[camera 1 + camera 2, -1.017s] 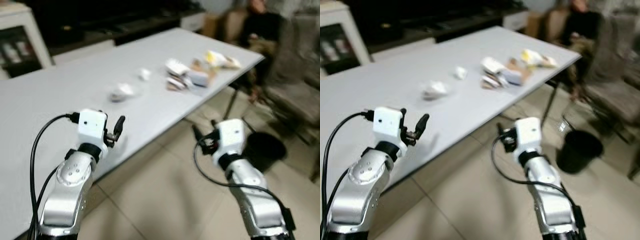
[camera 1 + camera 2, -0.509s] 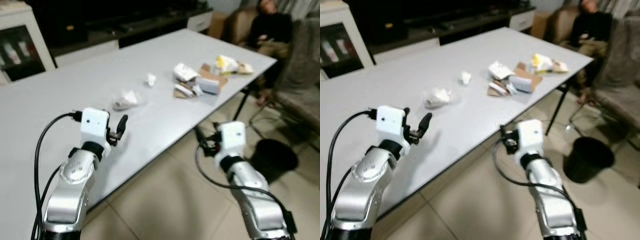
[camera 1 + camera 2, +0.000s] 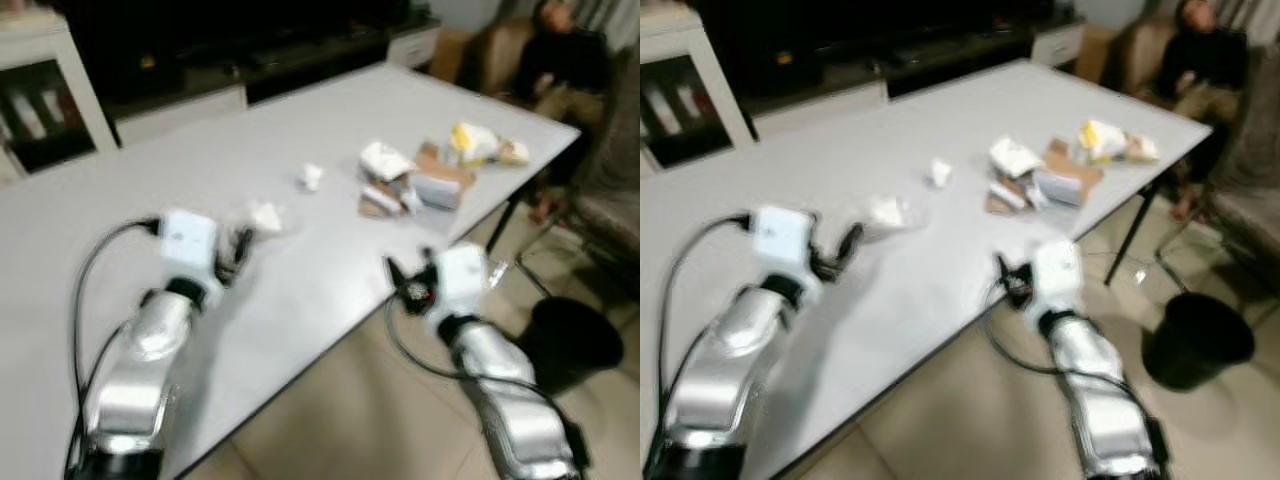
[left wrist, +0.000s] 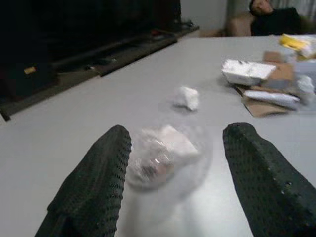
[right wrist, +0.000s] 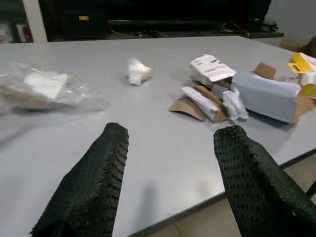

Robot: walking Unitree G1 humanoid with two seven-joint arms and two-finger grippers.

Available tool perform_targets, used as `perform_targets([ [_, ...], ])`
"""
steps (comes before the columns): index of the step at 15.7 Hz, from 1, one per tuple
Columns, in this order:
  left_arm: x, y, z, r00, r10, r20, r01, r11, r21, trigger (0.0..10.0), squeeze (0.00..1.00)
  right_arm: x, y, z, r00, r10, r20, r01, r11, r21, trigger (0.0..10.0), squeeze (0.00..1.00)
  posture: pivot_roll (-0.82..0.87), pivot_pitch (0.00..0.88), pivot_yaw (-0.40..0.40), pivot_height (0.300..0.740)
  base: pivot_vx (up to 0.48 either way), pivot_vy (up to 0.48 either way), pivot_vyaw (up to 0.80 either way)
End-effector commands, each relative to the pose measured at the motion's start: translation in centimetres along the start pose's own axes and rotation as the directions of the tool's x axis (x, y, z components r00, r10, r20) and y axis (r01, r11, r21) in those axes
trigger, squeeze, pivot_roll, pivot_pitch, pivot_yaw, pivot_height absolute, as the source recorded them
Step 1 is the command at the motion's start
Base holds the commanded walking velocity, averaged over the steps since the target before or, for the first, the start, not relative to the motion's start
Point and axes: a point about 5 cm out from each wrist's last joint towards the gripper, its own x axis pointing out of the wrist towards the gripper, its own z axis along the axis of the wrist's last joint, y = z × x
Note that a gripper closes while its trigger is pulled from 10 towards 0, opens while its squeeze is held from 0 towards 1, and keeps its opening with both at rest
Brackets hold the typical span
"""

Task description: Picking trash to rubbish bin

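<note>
Grey tabletop (image 3: 120, 190) underneath. Left hand (image 4: 173, 173) spread wide, clear crumpled wrapper (image 4: 165, 155) lying just ahead between its fingers, not touching. Farther right, right hand (image 5: 170, 182) also wide at the tabletop edge, cardboard scraps (image 5: 205, 101) beyond; black bin (image 3: 1197, 340) on the floor.

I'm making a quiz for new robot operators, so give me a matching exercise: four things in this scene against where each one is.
Things:
1. clear plastic bag
2. small crumpled tissue
3. black bin
4. yellow wrapper

Places:
A. on the floor beside the table
B. near the table's far corner
C. just ahead of the left gripper, between its open fingers
D. alone between the bag and the cardboard pile

Pairs: 1-C, 2-D, 3-A, 4-B
</note>
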Motion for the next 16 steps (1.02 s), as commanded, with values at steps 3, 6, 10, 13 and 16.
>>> perform_targets([
  [3,0.5,0.6,0.0,1.0,-0.004,-0.001,0.004,1.0,0.01,10.0,0.0,-0.1,0.6,0.5,1.0,0.025,0.017,-0.025,1.0,-0.002,10.0,0.0,-0.01,0.0,-0.006,0.74,0.393,0.0,0.0],
  [6,1.5,0.1,0.1,0.999,-0.038,0.01,0.038,0.999,0.007,10.0,0.0,-0.3,0.2,0.6,1.0,0.01,0.015,-0.01,1.0,-0.004,10.0,0.0,-0.02,0.0,-0.002,0.74,0.39,0.0,0.0],
  [10,2.2,-0.2,-0.1,0.998,-0.066,0.009,0.066,0.997,-0.045,10.0,0.0,-0.4,0.3,0.4,1.0,0.007,0.007,-0.007,1.0,-0.002,10.0,0.0,-0.02,0.0,0.003,0.74,0.382,0.0,0.0],
  [13,2.7,-0.1,-0.4,0.996,-0.083,0.018,0.085,0.991,-0.099,10.0,1.0,-0.5,0.6,0.5,1.0,0.003,0.01,-0.003,1.0,0.003,10.0,0.0,-0.03,0.0,0.009,0.74,0.0,0.0,0.0],
  [16,3.8,-0.2,-1.2,0.991,-0.132,-0.032,0.128,0.987,-0.097,10.0,1.0,-0.6,0.9,0.4,1.0,0.013,0.007,-0.013,1.0,0.001,10.0,0.0,-0.04,0.0,0.018,0.74,0.0,0.0,0.0],
])
